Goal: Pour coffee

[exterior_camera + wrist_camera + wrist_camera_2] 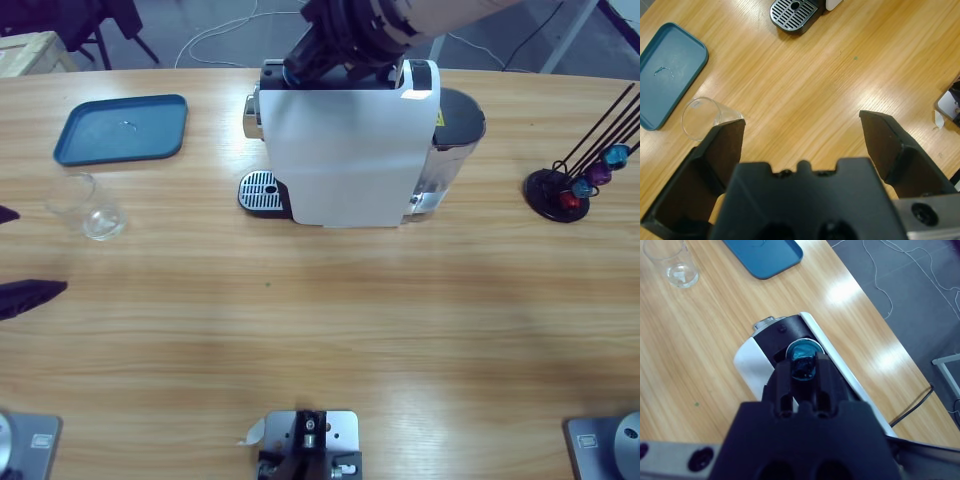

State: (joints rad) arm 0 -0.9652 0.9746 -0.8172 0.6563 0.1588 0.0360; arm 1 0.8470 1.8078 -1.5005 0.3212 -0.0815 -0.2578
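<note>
A white coffee machine point(345, 150) stands mid-table at the back, its round drip grate point(262, 192) on its left. My right gripper point(803, 369) comes down from the top edge and is shut on a blue capsule point(802, 351), held at the dark slot on top of the coffee machine point(752, 367). In the high view the right gripper point(300, 65) hangs over the machine's top left corner. A clear glass point(85, 207) stands upright at the left. My left gripper point(802, 122) is open above bare wood, with the glass point(702, 117) just beyond its left jaw.
A blue tray point(122, 130) lies at the back left, behind the glass. A black stand point(560, 190) with coloured capsules is at the right. The machine's water tank point(455, 125) sits on its right side. Cables trail on the floor beyond the table.
</note>
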